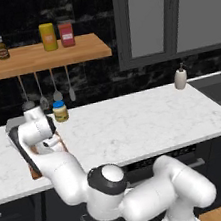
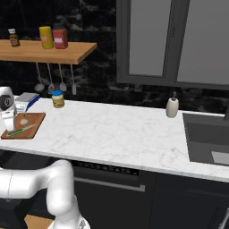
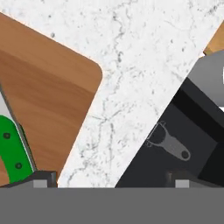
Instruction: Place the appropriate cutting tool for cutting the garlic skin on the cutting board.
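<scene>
We judge the knife already lies flat on the cutting board, at about seven o'clock from the garlic, so the step in hand is a clean retreat: we lift the hand straight up before swinging, so no finger drags the green handle. Its fingers are parted, as we can tell. The hand view adds the grey peeler on a dark ledge beyond the bench, at three o'clock from the board.
</scene>
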{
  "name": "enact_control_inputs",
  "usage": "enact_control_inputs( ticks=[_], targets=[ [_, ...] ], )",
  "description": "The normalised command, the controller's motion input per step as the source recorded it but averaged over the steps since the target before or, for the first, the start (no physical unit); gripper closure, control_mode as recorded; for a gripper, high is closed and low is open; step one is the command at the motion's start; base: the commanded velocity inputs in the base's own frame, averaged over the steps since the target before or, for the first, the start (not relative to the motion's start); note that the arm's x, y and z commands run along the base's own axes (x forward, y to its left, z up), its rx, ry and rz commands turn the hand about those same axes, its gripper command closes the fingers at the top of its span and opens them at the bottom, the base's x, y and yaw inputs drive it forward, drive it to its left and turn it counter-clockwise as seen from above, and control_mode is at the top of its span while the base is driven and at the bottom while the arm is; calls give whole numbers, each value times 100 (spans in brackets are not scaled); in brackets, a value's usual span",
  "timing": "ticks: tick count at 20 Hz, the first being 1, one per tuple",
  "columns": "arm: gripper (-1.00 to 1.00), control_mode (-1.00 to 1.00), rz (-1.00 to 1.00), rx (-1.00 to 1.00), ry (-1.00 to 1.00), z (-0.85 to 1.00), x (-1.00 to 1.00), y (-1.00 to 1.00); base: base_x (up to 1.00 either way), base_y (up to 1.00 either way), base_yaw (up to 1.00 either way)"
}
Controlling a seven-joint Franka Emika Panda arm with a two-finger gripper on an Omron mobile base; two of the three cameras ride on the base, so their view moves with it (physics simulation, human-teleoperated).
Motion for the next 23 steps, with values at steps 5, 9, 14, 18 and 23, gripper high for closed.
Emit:
enact_control_inputs(
  ticks=[5,9,14,18,23],
  targets=[
    [-100,-100,0,1,-14,38,-23,-65,0,0,0],
    [-100,-100,0,2,-11,32,-25,-81,0,0,0],
    [-100,-100,0,4,-4,24,-14,-99,0,0,0],
    [-100,-100,0,7,0,14,-8,-100,0,0,0],
    [-100,-100,0,11,0,9,-11,-100,0,0,0]
  ],
)
